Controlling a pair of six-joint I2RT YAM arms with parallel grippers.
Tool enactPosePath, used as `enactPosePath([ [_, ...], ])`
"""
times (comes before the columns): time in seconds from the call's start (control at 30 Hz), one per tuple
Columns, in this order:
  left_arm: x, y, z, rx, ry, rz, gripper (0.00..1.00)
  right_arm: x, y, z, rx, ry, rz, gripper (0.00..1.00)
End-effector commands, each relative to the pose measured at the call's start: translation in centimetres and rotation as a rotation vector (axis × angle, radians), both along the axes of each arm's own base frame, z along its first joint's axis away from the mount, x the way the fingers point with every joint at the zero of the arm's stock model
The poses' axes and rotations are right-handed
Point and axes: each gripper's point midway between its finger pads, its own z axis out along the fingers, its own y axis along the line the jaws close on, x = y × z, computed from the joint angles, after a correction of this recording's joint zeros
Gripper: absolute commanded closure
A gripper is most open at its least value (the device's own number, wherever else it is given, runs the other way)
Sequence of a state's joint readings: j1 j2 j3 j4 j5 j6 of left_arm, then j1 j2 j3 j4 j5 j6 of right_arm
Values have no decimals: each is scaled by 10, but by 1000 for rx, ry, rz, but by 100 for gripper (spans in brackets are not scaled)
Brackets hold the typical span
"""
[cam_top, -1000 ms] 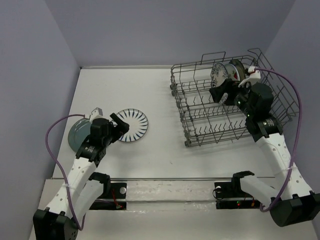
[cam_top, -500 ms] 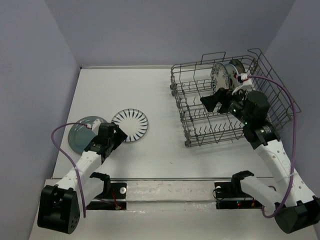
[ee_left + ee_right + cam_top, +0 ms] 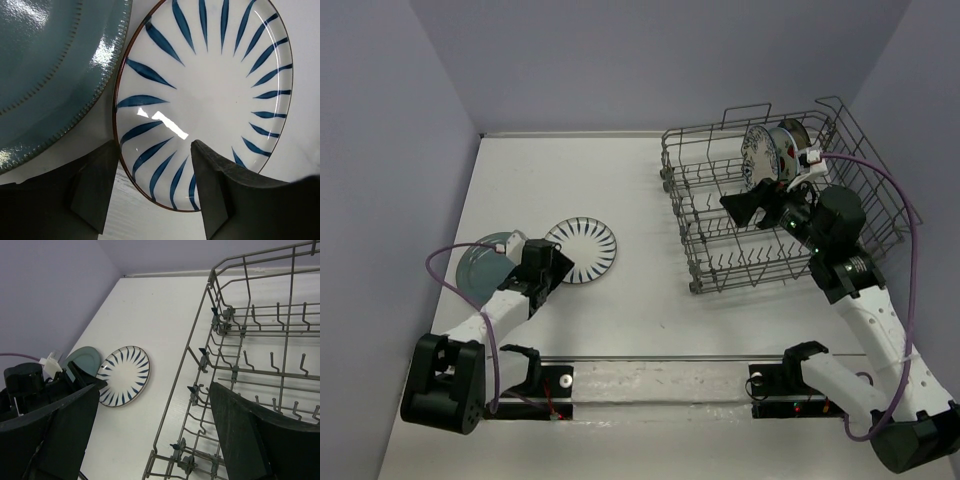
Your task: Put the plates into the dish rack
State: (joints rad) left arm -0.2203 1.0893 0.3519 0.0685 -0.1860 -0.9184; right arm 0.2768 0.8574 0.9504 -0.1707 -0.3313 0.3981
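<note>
From above, our right gripper (image 3: pixel 745 205) has backed off the plates (image 3: pixel 765 148) standing at the dish rack's (image 3: pixel 720 250) far end and now hovers over its middle. Our left gripper (image 3: pixel 548 262) has sunk to the striped plate (image 3: pixel 585 250), well left of the rack.

At the left wrist, the fingers (image 3: pixel 95 190) are spread across that plate's rim, gripping nothing. The teal plate (image 3: pixel 45 65) lies just beyond it from the rack.

At the right wrist, the fingers gape empty, so we judge its drop-off done.

I can read no writing, number, brand or sign in any of my views.
</note>
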Motion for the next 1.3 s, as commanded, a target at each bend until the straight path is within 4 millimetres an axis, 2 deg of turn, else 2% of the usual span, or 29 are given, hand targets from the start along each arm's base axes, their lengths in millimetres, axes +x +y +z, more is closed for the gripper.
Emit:
enactPosePath([
  [0.0,-2,7,-12,21,34,29,34,-1,7,9,23,-40,33,4],
  [0.03,-1,9,-12,34,34,33,42,-1,7,8,22,-37,33,4],
  [0.1,1,10,-11,45,25,33,49,-1,8,8,22,-39,34,4],
  [0.27,3,9,-11,52,18,12,60,-1,8,6,21,-38,39,4],
  [0.33,6,6,-11,46,1,-6,69,0,10,3,22,-29,46,4],
  [0.37,5,5,-12,49,6,-11,69,0,11,3,21,-26,51,4],
  [0.43,8,3,-10,48,-5,-25,77,0,13,2,22,-22,61,4],
  [0.47,10,2,-9,48,-16,-34,84,0,13,1,25,-18,60,4],
  [0.6,13,-2,-2,40,-49,-59,94,-4,16,4,39,-16,76,4],
  [0.8,18,-5,22,31,-144,-84,94,-8,25,5,46,0,123,4],
  [0.93,24,-11,51,14,-246,-110,94,-8,34,3,52,23,158,4],
  [1.0,25,-16,74,-8,-318,-134,94,-8,39,5,56,34,174,4],
  [1.17,28,-22,103,-22,-401,-170,94,-8,52,0,45,55,209,4],
  [1.27,29,-28,119,-34,-436,-205,94,-5,74,-14,16,98,264,4],
])
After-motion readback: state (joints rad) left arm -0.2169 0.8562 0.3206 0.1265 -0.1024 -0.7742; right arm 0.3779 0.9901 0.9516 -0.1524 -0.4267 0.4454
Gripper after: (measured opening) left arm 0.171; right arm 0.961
